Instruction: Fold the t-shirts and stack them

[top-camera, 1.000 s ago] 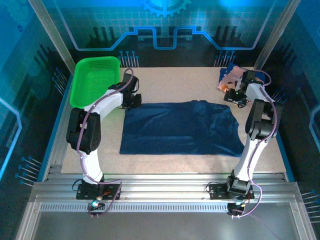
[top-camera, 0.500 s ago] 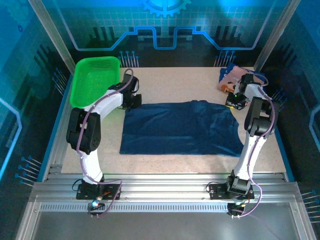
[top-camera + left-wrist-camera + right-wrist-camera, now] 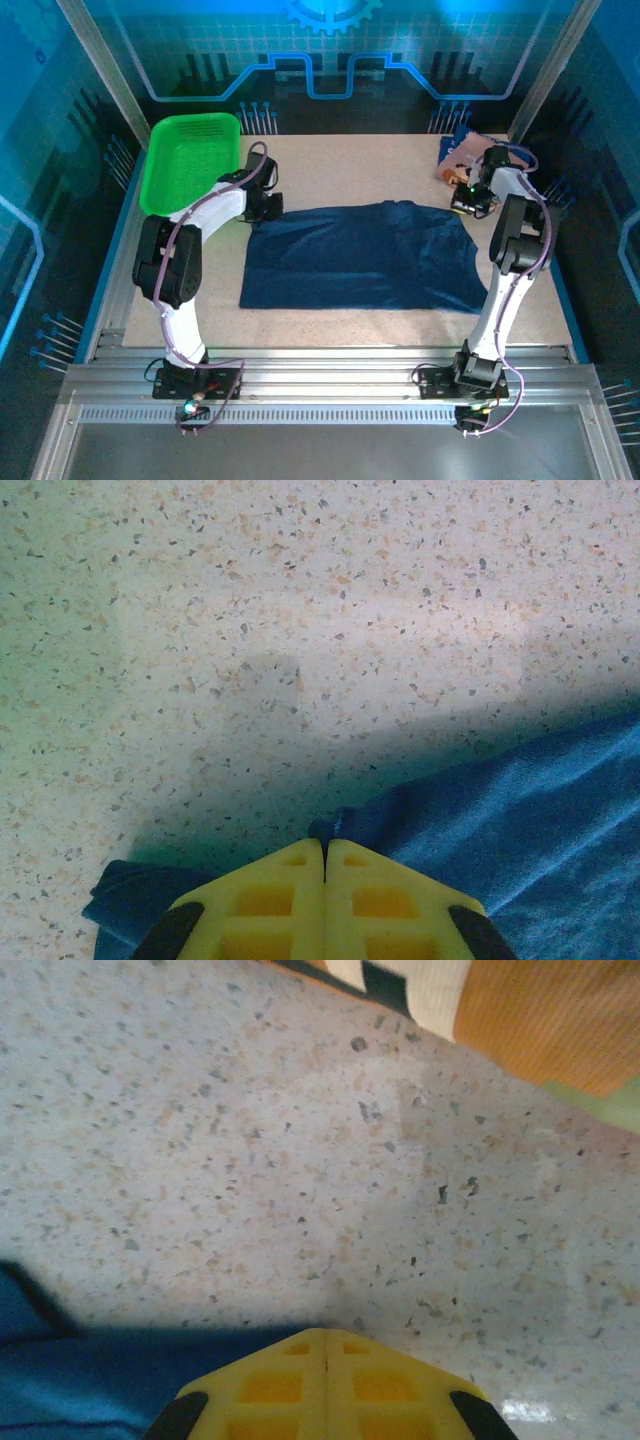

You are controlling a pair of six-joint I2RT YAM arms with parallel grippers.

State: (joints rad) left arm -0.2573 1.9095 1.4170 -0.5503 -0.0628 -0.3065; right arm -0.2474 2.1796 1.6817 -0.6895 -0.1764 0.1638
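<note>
Corner of t-shirt (image 3: 520, 820) beneath left fingers (image 3: 265, 900)

Robot lab, aluminium frame (image 3: 104, 70), blue panels (image 3: 200, 50)

right gripper (image 3: 326, 1340): jaws gone from apart to closed | now pinching the t-shirt (image 3: 360, 255) at its 2 o'clock corner | left gripper (image 3: 323, 848): nudged slightly toward 4 o'clock

Far t-shirt (image 3: 453, 152) half behind right arm (image 3: 517, 228); print perhaps cartoon, too small.
</note>
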